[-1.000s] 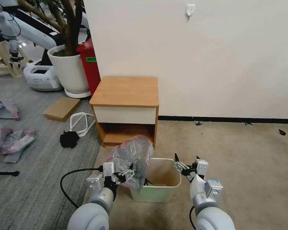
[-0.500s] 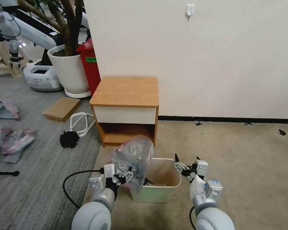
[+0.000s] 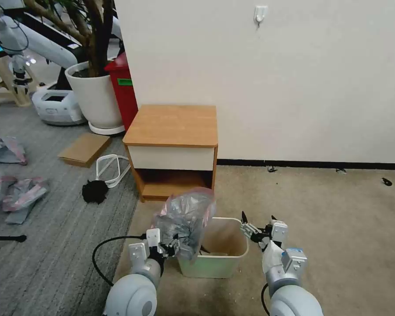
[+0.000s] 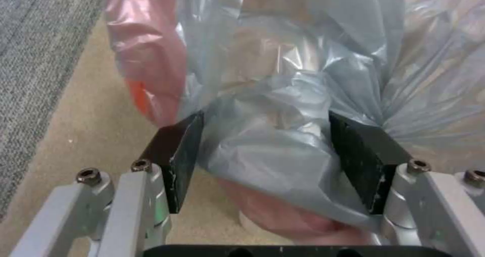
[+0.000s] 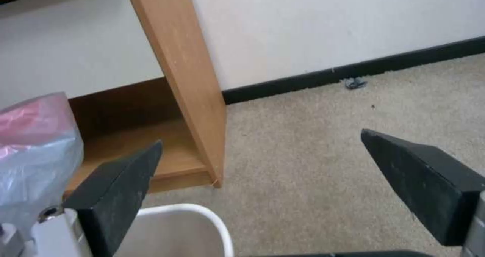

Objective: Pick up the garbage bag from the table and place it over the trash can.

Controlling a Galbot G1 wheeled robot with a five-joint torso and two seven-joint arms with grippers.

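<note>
The garbage bag (image 3: 184,215) is a crumpled grey bunch with pink edges, held up over the left rim of the trash can (image 3: 211,266). My left gripper (image 3: 173,246) is just left of the can, partly closed on the bag's lower folds. In the left wrist view the bag (image 4: 273,135) is bunched between the two black pads of that gripper (image 4: 265,120). My right gripper (image 3: 258,217) is open by the can's right rim, nothing between its fingers (image 5: 260,137). The cream can's rim (image 5: 212,219) lies below it. The table (image 3: 171,125) stands behind the can with a bare top.
A white wall rises behind the table, whose side panel (image 5: 187,79) is close to the right gripper. To the left are a red bin (image 3: 125,87), a white plant pot (image 3: 96,96), cardboard (image 3: 84,148), a white loop (image 3: 112,169) and loose bags (image 3: 22,193). Beige carpet lies open on the right.
My left gripper has moved down, and the bag now reaches further over the can's left rim. The right gripper has hardly moved.
</note>
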